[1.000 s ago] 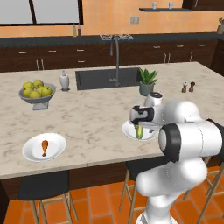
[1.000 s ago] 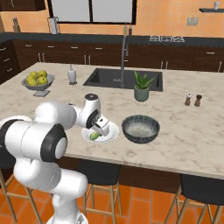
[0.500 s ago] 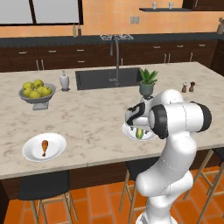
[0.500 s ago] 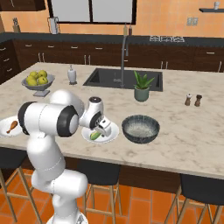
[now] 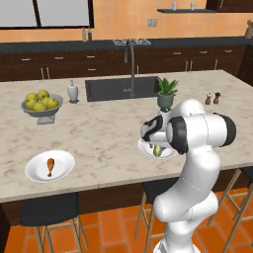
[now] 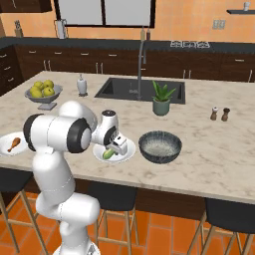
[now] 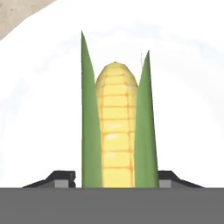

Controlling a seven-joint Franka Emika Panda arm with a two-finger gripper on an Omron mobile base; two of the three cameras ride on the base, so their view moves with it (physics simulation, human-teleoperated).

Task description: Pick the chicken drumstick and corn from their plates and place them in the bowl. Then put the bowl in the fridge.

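Corn [image 7: 114, 131] flat on a white plate [image 7: 183, 87] near the worktop [image 5: 108, 133] front edge, long axis in line with the hand, tapered tip away from it. Jaws astride the butt end, tips [image 7: 59, 178] beside the husks; grip impossible to tell.

gripper [image 6: 112, 149] over corn [image 6: 108, 154] (white plate [image 6: 128, 152])

My short yellow corn cob with green husk leaves [image 7: 114, 131] lies flat on its round white plate [image 6: 127, 152] — the orange-brown drumstick [image 5: 50, 165] on another; the dark grey-blue bowl [image 6: 160, 146] sits just beside the corn's plate.
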